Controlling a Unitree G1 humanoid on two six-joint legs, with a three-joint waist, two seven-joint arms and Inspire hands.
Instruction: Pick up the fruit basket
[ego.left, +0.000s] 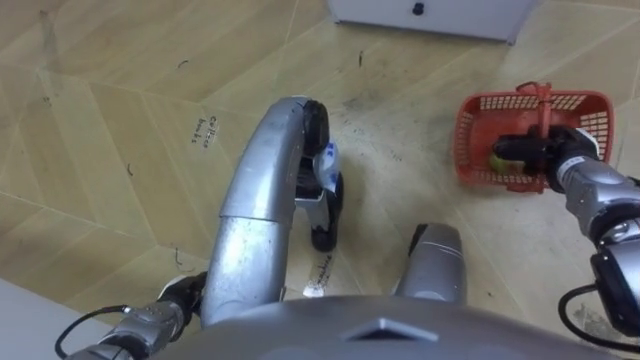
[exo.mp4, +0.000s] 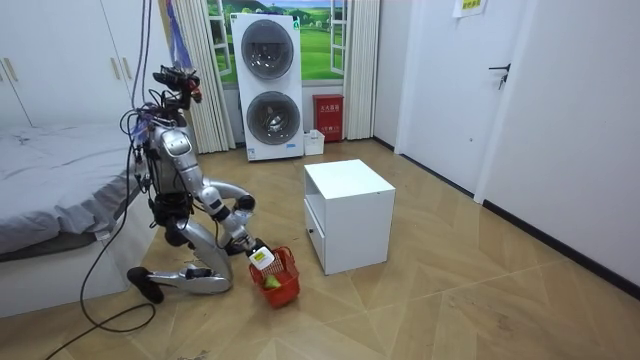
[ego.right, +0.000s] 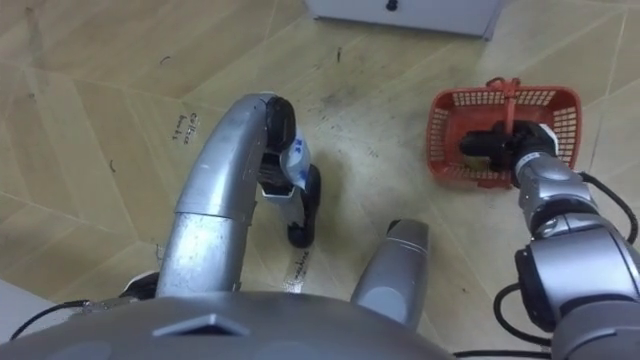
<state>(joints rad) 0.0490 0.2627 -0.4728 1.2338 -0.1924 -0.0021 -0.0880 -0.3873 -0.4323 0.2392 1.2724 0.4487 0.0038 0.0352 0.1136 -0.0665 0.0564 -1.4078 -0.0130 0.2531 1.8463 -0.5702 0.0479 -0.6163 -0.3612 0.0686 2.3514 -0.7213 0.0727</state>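
Fruit basket (ego.left: 470, 150), red plastic lattice, down on the wood floor (ego.left: 120, 120) at the right of the eye views, long sides running across, with the upright handle (ego.left: 545, 105) arching over the middle from far rim to near rim. Inside, in the left half, something yellow-green (ego.left: 497, 158), probably a piece of fruit, too small to name. Right hand (ego.left: 527, 150) reaching in from the right, over the near rim, at the middle of the handle. Dark against dark there, so cannot tell whether closed on the handle or merely beside it. Left hand (ego.left: 178, 295) low at the lower left, half hidden behind the robot's own leg, grip likewise not readable. Beyond the basket's far rim, a strip of bare floor, then the lower edge of a white cabinet (ego.left: 450, 12): near, not touching. In the room view, kneeling low on the floor and bent toward the basket, with the cabinet standing just to the room view's right of it and a bed (exo.mp4: 50, 170) close behind on the room view's left. Open floor on the near side of the basket and out past the cabinet toward the room view's right; tighter between bed and cabinet. Stacked washer and dryer (exo.mp4: 268, 85) against the back wall, well apart.
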